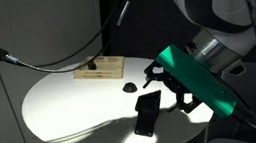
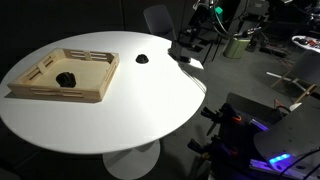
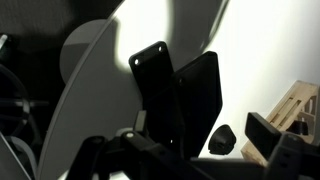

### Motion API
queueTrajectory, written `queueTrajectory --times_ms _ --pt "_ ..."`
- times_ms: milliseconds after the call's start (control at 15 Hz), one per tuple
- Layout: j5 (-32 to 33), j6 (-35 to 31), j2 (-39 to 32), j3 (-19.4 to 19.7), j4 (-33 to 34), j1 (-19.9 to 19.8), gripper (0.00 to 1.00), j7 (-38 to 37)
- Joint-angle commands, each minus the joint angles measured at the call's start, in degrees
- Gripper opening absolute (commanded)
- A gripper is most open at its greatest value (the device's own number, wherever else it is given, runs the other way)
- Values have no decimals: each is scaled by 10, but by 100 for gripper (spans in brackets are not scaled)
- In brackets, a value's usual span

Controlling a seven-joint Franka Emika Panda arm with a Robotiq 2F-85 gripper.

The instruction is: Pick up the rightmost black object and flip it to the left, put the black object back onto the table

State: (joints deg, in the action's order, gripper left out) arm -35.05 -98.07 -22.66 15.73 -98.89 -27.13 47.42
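Observation:
The rightmost black object [image 1: 150,103] is a flat black slab. It stands tilted, its lower end at the white table [image 1: 72,105], and it has a second black plate [image 1: 144,125] toward the front. In the wrist view the slab [image 3: 155,85] shows two small holes at its far end, with its other plate beside it. My gripper [image 1: 169,88] reaches in from the right with its jaws spread around the slab's near end. In the wrist view the gripper [image 3: 180,138] shows a gap between its right finger and the slab. In an exterior view the gripper [image 2: 190,50] is at the far table edge, and the slab shows as a black shape there.
A small black dome [image 1: 128,86] sits just behind the slab and shows in the other views [image 2: 142,58] [image 3: 222,138]. A wooden tray [image 2: 50,95] holds a tiny black piece [image 2: 65,78]; the tray is at the back [image 1: 102,69]. A cable arcs over the table [image 1: 26,61].

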Motion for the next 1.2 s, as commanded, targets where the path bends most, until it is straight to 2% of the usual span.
queueTrajectory --times_ms 0,733,800,933,1133 --pt "-10 24 -20 -18 27 -19 100 14" --pt "-43 88 -39 -28 29 -33 98 37" --pt "-45 93 -41 -27 30 -34 74 39" --pt "-47 101 -41 -26 31 -35 71 40" --pt "-47 107 -41 -26 34 -35 48 40"
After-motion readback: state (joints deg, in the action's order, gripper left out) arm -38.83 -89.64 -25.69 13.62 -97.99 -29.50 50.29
